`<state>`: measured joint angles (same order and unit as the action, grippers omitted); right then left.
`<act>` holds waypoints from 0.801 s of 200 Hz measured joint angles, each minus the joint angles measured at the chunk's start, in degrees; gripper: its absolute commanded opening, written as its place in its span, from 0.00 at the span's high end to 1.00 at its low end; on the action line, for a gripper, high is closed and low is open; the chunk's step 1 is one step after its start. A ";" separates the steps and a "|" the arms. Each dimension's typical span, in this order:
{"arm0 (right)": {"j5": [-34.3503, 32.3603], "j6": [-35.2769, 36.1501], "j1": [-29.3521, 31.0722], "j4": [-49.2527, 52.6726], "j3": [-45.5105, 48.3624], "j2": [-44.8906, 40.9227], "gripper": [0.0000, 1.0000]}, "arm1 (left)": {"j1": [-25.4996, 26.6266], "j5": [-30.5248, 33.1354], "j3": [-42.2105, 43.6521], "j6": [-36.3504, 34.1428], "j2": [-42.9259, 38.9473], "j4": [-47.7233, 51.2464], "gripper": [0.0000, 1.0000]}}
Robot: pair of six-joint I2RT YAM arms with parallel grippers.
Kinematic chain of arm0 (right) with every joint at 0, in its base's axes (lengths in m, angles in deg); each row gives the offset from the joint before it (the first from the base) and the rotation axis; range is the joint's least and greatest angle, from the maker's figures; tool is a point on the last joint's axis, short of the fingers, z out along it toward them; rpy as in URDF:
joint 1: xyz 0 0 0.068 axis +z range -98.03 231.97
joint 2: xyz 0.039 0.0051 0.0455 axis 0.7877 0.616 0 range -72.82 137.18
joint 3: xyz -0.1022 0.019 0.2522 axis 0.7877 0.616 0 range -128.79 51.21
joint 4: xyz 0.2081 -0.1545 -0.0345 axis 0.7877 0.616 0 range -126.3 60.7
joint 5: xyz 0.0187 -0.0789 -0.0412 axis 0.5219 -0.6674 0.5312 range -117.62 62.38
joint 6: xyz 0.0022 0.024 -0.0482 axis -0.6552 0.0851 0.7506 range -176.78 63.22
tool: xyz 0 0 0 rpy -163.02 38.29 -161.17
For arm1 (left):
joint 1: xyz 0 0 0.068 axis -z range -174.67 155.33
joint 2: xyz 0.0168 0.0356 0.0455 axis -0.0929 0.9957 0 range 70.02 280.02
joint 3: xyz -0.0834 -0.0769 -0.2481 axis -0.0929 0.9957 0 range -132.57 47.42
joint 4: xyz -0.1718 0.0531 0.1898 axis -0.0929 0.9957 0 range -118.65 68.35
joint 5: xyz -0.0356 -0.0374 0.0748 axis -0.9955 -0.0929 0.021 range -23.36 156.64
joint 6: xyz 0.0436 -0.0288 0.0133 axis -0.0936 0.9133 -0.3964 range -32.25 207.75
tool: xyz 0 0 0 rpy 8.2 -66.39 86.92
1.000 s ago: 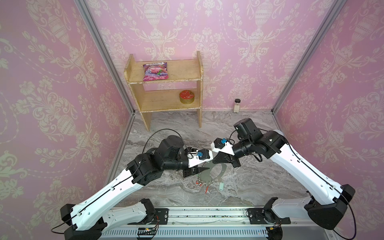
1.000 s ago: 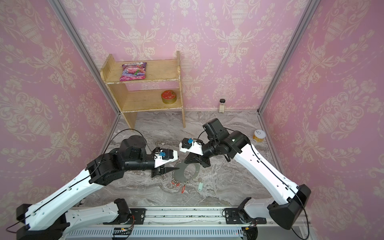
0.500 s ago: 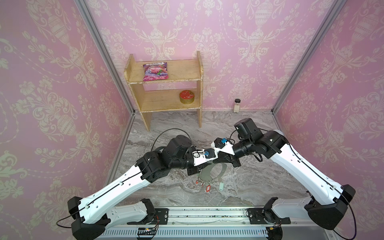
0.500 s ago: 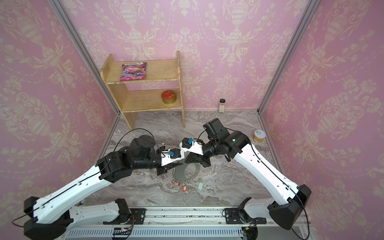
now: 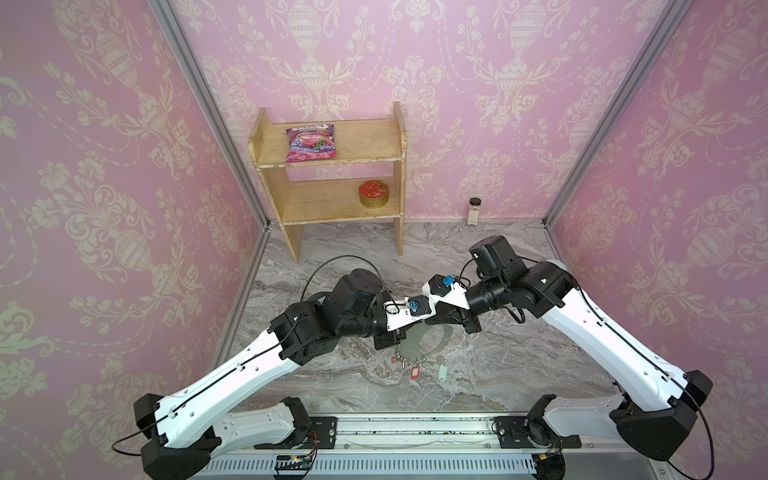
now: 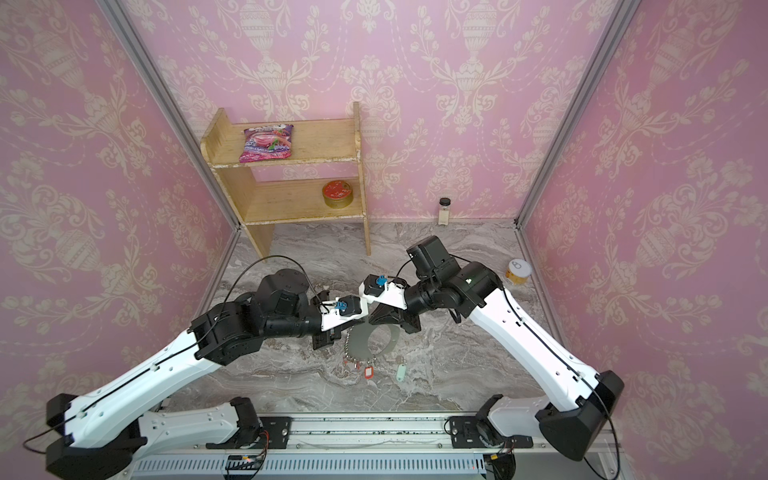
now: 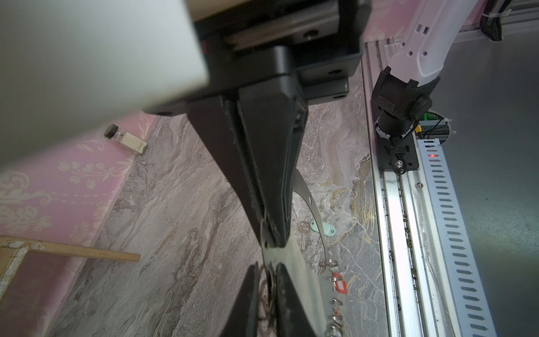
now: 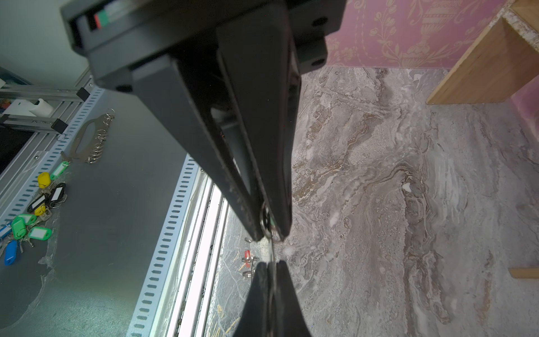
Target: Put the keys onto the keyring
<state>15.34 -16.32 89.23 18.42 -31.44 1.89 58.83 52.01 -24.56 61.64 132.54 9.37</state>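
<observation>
The keyring [image 5: 432, 347] [image 6: 363, 347], a flat grey hoop edged with small silver loops and a red tag [image 5: 415, 372], stands tilted off the marble floor between both grippers. My right gripper [image 5: 432, 323] [image 8: 271, 265] is shut on the hoop's thin edge [image 8: 271, 251]. Tip to tip with it, my left gripper [image 5: 409, 332] [image 7: 267, 267] pinches a small silver loop [image 8: 266, 221] on the rim. The keys [image 5: 442, 371] [image 6: 400, 371] [image 7: 303, 230], with their mint-green tag [image 7: 323, 229], lie on the floor just below the hoop, held by neither gripper.
A wooden shelf [image 5: 328, 178] at the back holds a candy bag [image 5: 311, 143] and a round tin [image 5: 374, 194]. A small jar [image 5: 473, 210] stands by the back wall, a yellow tub [image 6: 518, 272] by the right wall. Spare tagged keys [image 8: 29, 227] lie beyond the front rail [image 5: 415, 428].
My left arm has reached right to the hoop's upper-left rim and its jaws have closed there. The right gripper and the hoop have stayed put.
</observation>
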 measured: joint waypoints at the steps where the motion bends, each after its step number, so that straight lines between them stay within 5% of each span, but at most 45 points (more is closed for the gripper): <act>1: 0.00 0.00 0.00 0.00 0.00 0.00 1.00 | 0.00 0.00 0.00 0.00 0.00 0.00 0.87; 160: -0.57 0.00 0.02 -0.15 0.00 -0.50 1.00 | 0.00 -0.02 -1.27 -0.57 -0.24 2.45 0.91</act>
<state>14.77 -16.32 89.25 18.27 -31.44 1.39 58.83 51.99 -25.83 61.07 132.30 11.82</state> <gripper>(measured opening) 0.054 0.099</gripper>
